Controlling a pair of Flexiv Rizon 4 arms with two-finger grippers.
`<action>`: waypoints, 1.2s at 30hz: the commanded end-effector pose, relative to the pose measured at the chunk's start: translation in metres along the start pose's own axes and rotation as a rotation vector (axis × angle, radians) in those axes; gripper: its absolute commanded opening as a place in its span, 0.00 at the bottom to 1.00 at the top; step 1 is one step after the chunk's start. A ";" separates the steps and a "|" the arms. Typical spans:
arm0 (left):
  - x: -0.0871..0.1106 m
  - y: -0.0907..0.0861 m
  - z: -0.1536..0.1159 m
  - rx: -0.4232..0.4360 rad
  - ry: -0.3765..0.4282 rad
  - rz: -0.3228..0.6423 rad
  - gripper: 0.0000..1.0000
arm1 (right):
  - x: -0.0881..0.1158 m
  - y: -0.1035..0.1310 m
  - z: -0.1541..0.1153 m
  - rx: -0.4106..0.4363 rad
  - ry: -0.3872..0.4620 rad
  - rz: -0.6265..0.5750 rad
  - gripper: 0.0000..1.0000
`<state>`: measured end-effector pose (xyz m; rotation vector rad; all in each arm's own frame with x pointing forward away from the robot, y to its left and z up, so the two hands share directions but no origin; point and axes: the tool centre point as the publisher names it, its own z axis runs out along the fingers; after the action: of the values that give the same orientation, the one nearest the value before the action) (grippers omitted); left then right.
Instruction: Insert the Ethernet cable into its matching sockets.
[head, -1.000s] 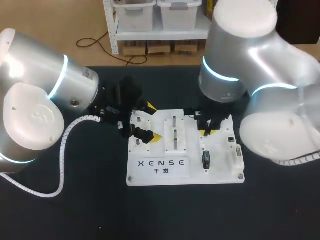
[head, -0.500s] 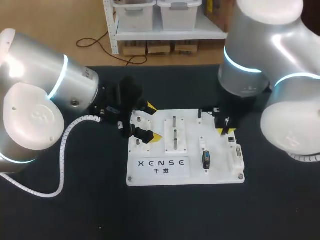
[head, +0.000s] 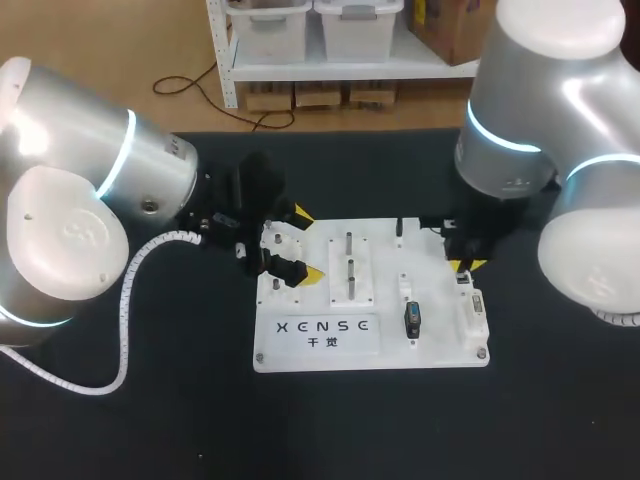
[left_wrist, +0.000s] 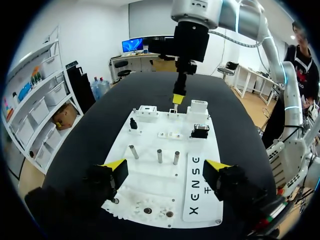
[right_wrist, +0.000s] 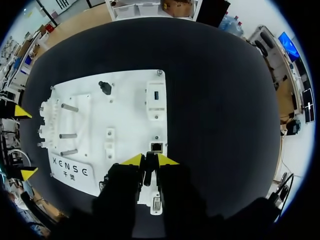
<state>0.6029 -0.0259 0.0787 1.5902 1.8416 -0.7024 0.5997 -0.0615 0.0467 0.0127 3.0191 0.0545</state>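
Insertion step, approach. Right gripper (right_wrist: 148, 161) clamped on dark plug (right_wrist: 148, 172), socket (right_wrist: 156, 147) just ahead on board (right_wrist: 125, 115). Left gripper (left_wrist: 165, 170) spread wide, empty, over board's other end. Next, likely: square up, press straight in.

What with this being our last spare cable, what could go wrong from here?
1. The right gripper holds the Ethernet plug just short of the Ethernet socket and seemingly slightly to one side; pushing now may jam it on the rim.
2. The left gripper is open above the white board, not holding it, so the board could slide under the push.
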 end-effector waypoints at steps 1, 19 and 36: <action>-0.001 0.000 0.001 -0.001 0.007 -0.002 1.00 | -0.003 -0.002 0.003 0.000 0.000 0.001 0.00; -0.001 0.000 0.001 -0.001 0.007 -0.002 1.00 | -0.007 -0.007 0.015 0.004 0.010 -0.006 0.00; -0.001 0.000 0.001 -0.001 0.007 -0.002 1.00 | -0.010 -0.009 0.020 0.004 0.025 -0.009 0.00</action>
<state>0.6029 -0.0259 0.0787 1.5903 1.8415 -0.7024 0.6095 -0.0703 0.0288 -0.0006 3.0399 0.0483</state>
